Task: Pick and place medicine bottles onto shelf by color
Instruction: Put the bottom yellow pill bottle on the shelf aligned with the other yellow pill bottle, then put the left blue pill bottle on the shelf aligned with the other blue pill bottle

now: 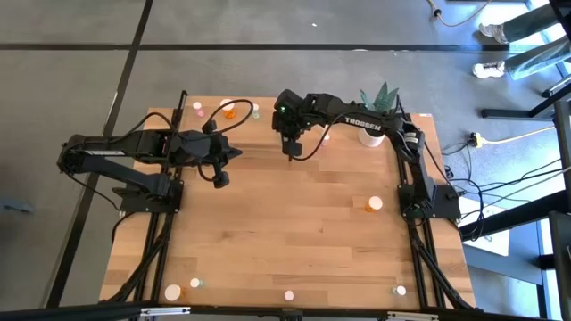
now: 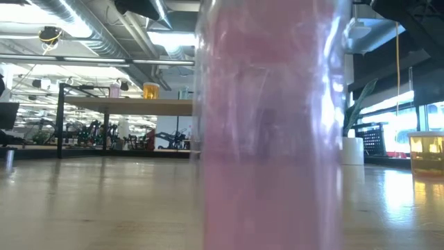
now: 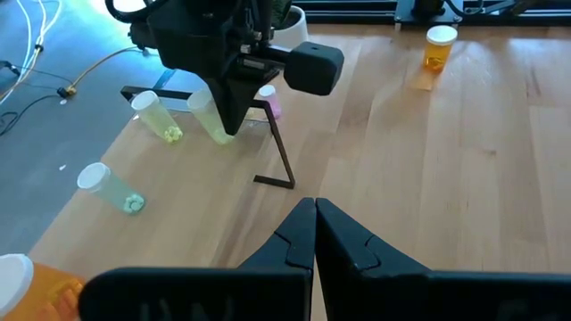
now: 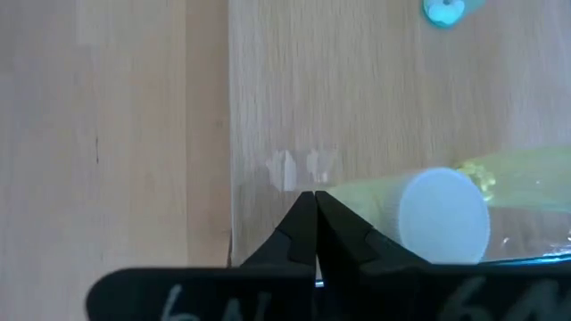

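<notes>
My right gripper (image 1: 290, 150) is shut and points steeply down at the far middle of the table. Its tips (image 4: 314, 201) are right beside a yellowish medicine bottle (image 4: 443, 214) that stands upright, white cap toward the camera. The left wrist view shows that bottle (image 3: 210, 120), a second yellowish one (image 3: 152, 111) and a pink one (image 3: 269, 104) by the shelf's black post (image 3: 277, 152). In the low view the shelf (image 2: 125, 105) carries a pink and an orange bottle. My left gripper (image 3: 314, 209) is shut and empty above the table's left middle (image 1: 227, 159). My right gripper comes from above, slanting down, with its shut tips next to the side of the standing yellowish bottle (image 4: 366, 192). I cannot tell whether the fingers touch it. The bottle stands upright on the wood.
An orange bottle (image 1: 373, 204) stands at the right middle. Several bottles sit along the near edge (image 1: 172, 292) (image 1: 288, 294) (image 1: 400, 290); a pink one (image 2: 270, 125) fills the low view. A white plant pot (image 1: 373, 132) stands far right. Green (image 3: 107, 187) and orange (image 3: 27, 281) bottles stand at the far edge.
</notes>
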{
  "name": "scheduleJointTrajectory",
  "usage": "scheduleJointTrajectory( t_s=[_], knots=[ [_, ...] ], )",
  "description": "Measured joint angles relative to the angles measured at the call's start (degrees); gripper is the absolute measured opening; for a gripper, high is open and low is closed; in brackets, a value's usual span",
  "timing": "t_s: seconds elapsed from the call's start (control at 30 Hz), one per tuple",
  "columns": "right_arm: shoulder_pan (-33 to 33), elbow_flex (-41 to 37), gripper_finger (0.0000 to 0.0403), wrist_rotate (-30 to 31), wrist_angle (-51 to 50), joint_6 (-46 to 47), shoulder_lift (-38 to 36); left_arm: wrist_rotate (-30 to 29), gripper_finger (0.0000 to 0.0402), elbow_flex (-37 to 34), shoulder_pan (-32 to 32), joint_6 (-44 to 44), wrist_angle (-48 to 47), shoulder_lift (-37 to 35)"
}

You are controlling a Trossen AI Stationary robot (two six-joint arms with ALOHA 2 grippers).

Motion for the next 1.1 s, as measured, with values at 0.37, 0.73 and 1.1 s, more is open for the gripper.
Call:
scheduleJointTrajectory(
  t_s=[0.37,0.73,1.1],
  knots=[
    [0.4,2.5,0.0005,0.2,-3.3,-1.1,0.0,0.0,0.0000,0.0,0.0,0.0,0.0,0.0],
    [1.2,9.3,0.0005,0.1,-5.7,-1.1,0.0,0.0,0.0000,0.0,0.0,0.0,-0.2,0.0],
    [6.5,21.0,0.0005,0.0,-14.0,1.9,0.0,0.0,0.0000,0.0,0.0,-8.6,-7.8,-3.1]
  ],
)
